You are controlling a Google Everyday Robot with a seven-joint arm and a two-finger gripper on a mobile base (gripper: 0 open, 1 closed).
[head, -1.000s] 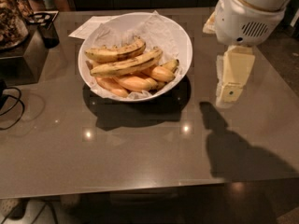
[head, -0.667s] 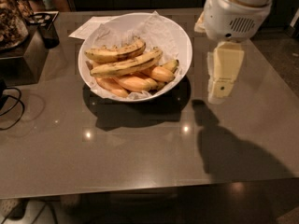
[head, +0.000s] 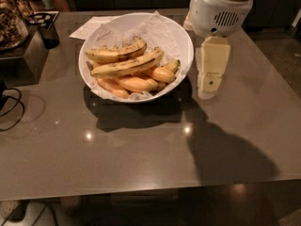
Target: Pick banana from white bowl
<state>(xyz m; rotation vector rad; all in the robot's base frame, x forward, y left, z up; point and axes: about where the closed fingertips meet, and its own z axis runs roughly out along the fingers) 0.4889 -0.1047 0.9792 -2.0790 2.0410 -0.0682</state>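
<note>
The grey worktop (head: pixel 141 154) is carrying the white bowl (head: pixel 186 36) towards its far side. The tool (head: pixel 207 92) is hanging point-down outside the bowl, just beside its rim, probably staging for a reach over it. Whether it is spread or closed, I cannot tell. The banana (head: pixel 127 66) is lying across the top of the heap in the bowl, resting on plumper orange-yellow bananas (head: pixel 136 83), so it is looking reachable from above. No readable writing is showing.
</note>
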